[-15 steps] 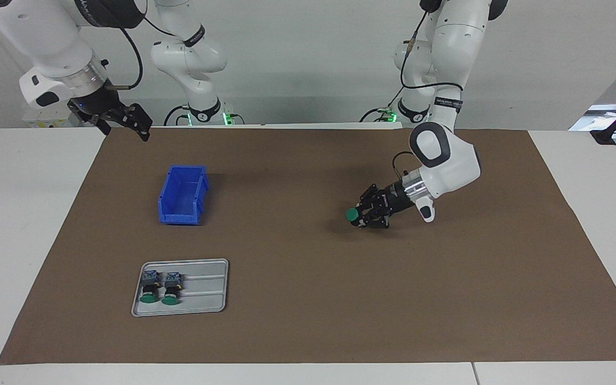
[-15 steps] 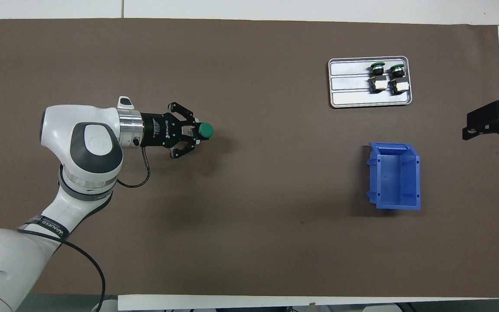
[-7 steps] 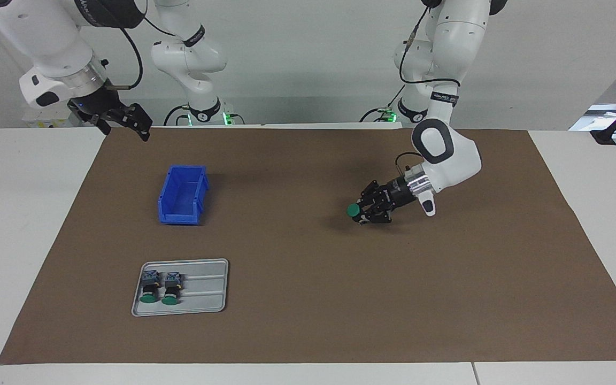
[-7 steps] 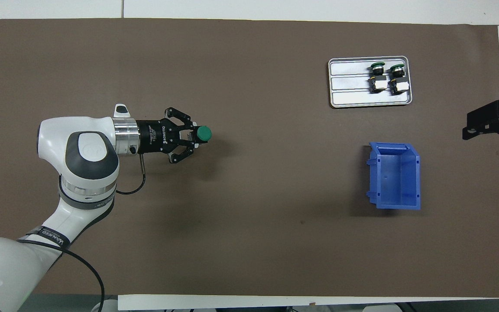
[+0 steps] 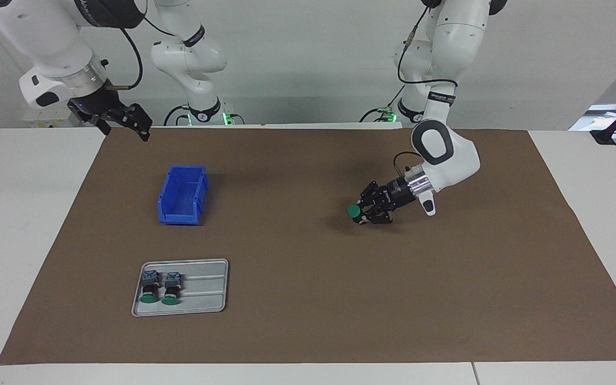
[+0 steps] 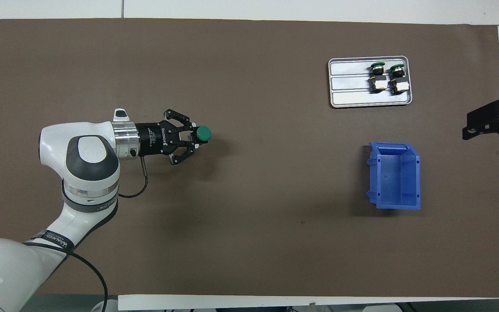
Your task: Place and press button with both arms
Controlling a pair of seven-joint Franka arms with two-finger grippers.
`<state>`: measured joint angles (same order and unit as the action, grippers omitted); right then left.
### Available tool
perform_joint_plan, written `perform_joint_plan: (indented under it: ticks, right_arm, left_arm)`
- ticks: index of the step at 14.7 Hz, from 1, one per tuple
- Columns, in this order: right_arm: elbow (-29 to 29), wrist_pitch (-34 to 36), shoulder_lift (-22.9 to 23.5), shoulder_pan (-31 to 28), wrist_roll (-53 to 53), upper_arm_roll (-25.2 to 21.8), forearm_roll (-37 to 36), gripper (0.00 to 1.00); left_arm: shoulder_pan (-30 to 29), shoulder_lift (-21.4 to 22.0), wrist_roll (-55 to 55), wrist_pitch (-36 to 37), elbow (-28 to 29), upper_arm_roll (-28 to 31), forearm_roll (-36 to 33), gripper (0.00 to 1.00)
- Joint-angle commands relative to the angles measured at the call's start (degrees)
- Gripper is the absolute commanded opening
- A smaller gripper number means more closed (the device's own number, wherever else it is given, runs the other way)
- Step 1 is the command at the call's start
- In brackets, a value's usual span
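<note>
bin (image 5: 182, 195) nearer robots than tray (image 5: 201, 307), two buttons (image 5: 160, 285) on tray

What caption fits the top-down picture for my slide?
Left tool holds a green-capped button over the brown mat.

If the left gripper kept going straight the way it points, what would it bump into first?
Probably just the brown mat. The left gripper, shut on a button, tilts down toward the table's middle; the blue bin lies well off that line, though depth is uncertain.
</note>
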<state>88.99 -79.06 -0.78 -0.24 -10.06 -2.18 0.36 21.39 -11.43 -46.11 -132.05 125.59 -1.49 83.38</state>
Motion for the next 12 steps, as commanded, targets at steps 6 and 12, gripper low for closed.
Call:
perform_joint_plan:
  ticks: [6, 12]
  right_arm:
    - [1.8, -0.9, -1.4, -0.3, 1.3, 0.2, 0.1, 0.99]
    - [1.8, -0.9, -1.4, -0.3, 1.3, 0.2, 0.1, 0.99]
  left_arm:
    - [-0.7, -1.2, 9.1, 2.1, 2.5, -0.4, 10.0, 0.02]
    - [-0.6, -2.6, 11.1, 2.5, 2.1, -0.4, 11.3, 0.02]
